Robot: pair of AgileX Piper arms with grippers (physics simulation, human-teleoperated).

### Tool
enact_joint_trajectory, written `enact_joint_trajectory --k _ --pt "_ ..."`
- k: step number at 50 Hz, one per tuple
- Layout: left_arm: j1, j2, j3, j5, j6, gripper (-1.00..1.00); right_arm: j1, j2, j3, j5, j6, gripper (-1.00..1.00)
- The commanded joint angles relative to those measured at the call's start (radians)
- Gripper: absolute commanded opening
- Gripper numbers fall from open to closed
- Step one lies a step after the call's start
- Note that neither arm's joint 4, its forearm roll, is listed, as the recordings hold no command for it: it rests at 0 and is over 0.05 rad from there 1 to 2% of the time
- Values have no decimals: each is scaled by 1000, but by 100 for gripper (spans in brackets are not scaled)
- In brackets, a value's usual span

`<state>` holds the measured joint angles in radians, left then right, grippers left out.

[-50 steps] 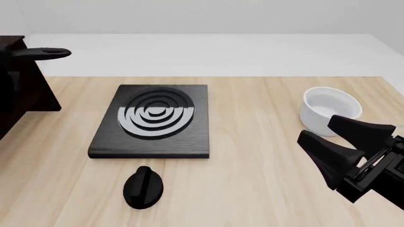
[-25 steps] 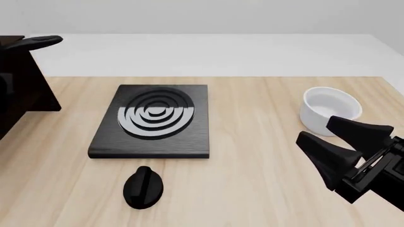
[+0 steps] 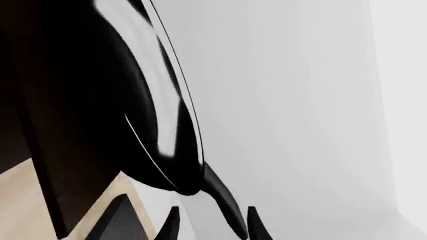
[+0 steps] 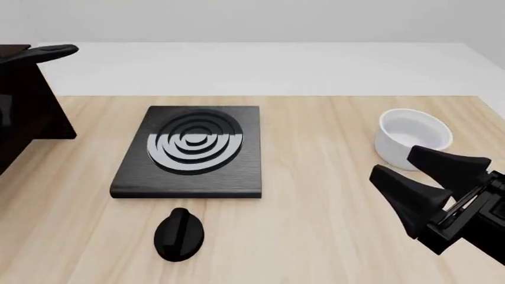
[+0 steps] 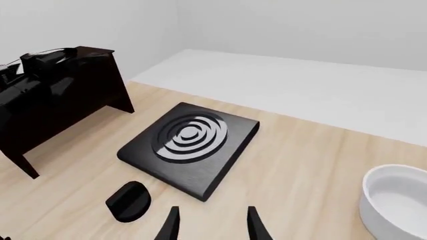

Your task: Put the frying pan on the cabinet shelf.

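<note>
Left claw [image 3: 210,227] gripped the pan [image 3: 143,110] handle to reach the cabinet [image 4: 28,112]; right claw [image 4: 426,177] sat open, idle

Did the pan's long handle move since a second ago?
Yes. The frying pan handle slid left and slightly up, closer over the cabinet top; the stove plate stayed put.

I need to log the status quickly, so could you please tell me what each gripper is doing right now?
Left gripper: closed on the frying pan handle, at the cabinet.
Right gripper: fingers open, holding nothing, beside the white bowl.
</note>
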<state>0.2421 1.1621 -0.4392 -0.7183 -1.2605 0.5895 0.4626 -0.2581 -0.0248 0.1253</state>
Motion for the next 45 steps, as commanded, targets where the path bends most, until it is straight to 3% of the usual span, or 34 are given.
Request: enact_joint_trajectory --k 1,7,10,13,17,22,30,31,33,35,39,41,45 --pt "-36 -135 70 47 28 100 0 5 1 -3 -1 100" --pt "-54 -198 103 85 36 100 0 9 1 -6 -2 100" --pt "-101 -289 52 264 169 100 0 3 -4 5 -2 100" --pt "-91 -288 55 276 172 100 -2 3 -1 2 0 100" --pt "-103 -345 31 378 249 100 0 12 0 -4 0 100" --pt "-114 -379 -33 523 405 100 -1 8 0 -1 -2 100" --pt "-159 -475 -66 660 510 100 -4 7 -1 1 -2 100" --pt "-173 -492 -89 714 577 100 -3 7 -2 1 -2 100" --pt "-185 -518 -106 762 638 100 -3 9 -2 -1 -3 100" --pt "-202 -530 -98 776 633 100 -3 7 -5 2 -3 100" --pt "-212 -552 -98 822 722 100 -2 12 -1 -5 -8 100" --pt "-221 -564 -81 821 718 100 -6 7 -2 1 -8 100" --pt "-210 -558 -81 829 792 100 -5 9 -7 4 -10 100"
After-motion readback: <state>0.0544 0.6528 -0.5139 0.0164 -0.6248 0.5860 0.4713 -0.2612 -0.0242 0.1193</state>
